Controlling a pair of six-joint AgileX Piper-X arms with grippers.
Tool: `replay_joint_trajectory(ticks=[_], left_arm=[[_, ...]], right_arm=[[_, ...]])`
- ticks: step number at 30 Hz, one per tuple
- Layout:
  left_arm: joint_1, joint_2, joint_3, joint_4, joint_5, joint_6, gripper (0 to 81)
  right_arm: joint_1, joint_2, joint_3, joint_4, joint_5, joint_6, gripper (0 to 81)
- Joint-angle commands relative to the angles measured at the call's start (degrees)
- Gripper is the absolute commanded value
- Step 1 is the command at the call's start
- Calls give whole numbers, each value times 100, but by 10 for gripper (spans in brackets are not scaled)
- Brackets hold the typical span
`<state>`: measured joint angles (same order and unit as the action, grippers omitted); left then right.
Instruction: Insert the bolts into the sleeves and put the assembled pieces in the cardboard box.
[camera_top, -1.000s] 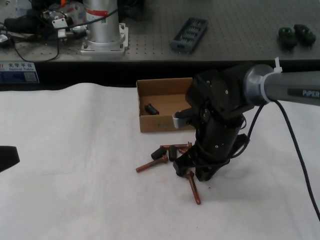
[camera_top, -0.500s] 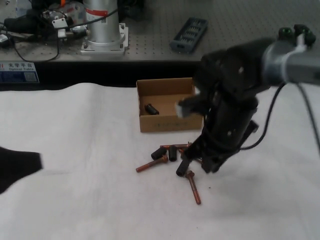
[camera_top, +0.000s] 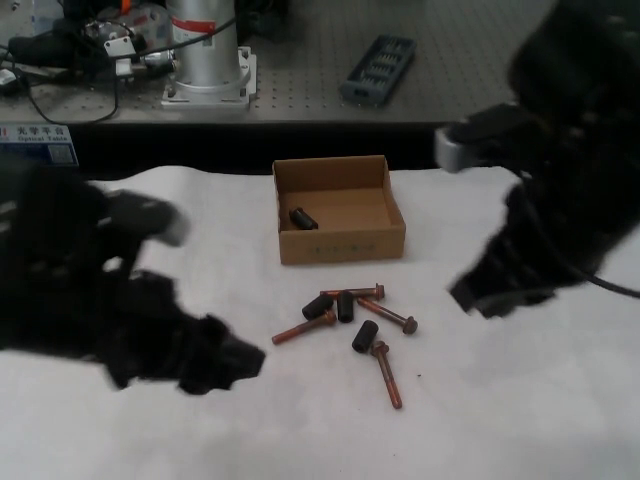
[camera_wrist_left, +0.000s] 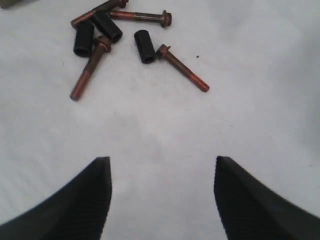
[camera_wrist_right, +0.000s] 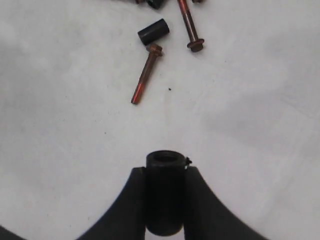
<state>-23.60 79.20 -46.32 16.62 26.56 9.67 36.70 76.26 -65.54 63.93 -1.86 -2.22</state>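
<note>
The right pincer (camera_wrist_right: 164, 172) is clenching a black sleeve (camera_wrist_right: 163, 200), right of centre in the high view; the left pincer (camera_wrist_left: 161, 165) is hanging released lower left, loose bolts (camera_top: 388, 377) lying between them

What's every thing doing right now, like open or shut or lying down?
Right gripper, shut on a sleeve.
Left gripper, open, holding nothing.
Cardboard box, open on top, one black piece lying inside.
Bolts, lying loose on the cloth, not in sleeves.
Loose sleeves, lying flat beside the bolts.
</note>
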Motion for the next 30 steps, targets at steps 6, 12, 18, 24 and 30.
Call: replay_joint_trajectory(ticks=[6,12,18,24,30], left_arm=[[-381,1431,-1429,6,-666,1788,440],[-480,2182,-2098,118,-961,2602,440],[-580,2667,-2523,456,-1093,3121,385],[-712,2997,-2697,357,-1262,3151,380],[-834,3222,-2697,341,-1262,3098,380]], right_arm=[[-111,-1172,754,14,-55,0,29],[-455,-1675,1145,14,-53,0,29],[-673,-1720,1345,-45,-90,0,29],[-672,-1720,1343,-42,-218,0,29],[-672,-1720,1343,-42,-218,0,29]])
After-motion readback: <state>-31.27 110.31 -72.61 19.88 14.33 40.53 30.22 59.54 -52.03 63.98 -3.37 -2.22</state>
